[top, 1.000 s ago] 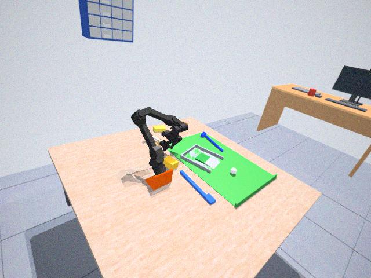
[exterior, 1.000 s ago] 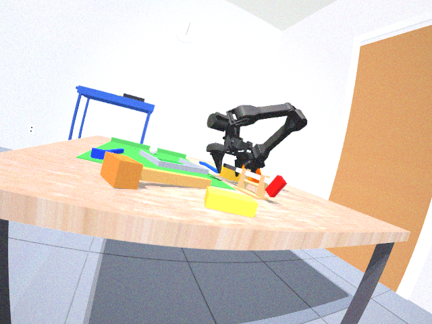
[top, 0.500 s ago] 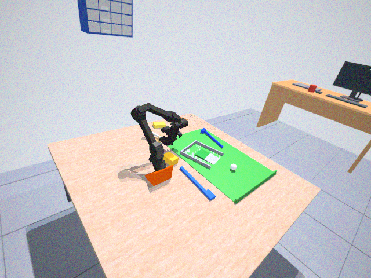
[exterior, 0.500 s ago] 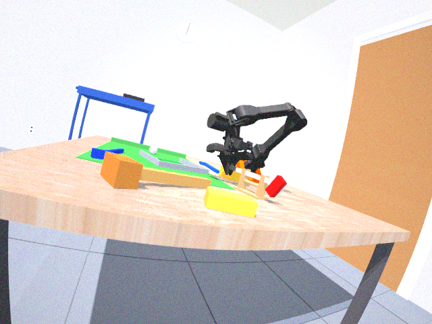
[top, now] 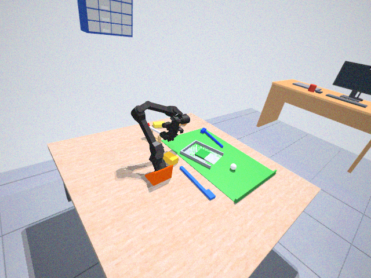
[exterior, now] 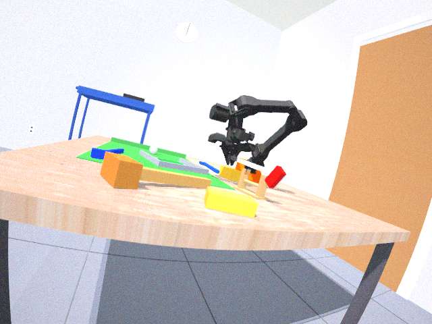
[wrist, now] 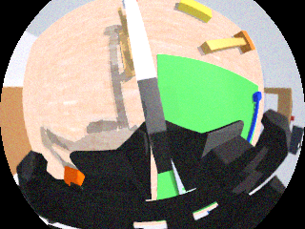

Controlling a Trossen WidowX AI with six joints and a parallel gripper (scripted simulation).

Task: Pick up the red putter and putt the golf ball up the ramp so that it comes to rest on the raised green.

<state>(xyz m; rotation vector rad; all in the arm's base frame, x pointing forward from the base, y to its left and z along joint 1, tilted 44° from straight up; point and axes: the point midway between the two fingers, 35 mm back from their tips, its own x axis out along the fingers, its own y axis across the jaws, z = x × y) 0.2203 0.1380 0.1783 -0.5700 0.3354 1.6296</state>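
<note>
- The gripper [exterior: 230, 160] pinches the grey grip end of the red putter [wrist: 141, 57], which is lifted just above a small wooden rack [exterior: 252, 183] near the table's far edge in the top view.
- Its red head [exterior: 275, 176] juts past the rack.
- The golf ball [top: 233, 166] sits on the green mat [top: 248, 175], beside the grey-walled raised green [top: 202, 153].

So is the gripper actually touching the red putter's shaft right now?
Touching. In the wrist view the gripper has its fingers shut on the grey grip end of the red putter, with no gap showing.
</note>
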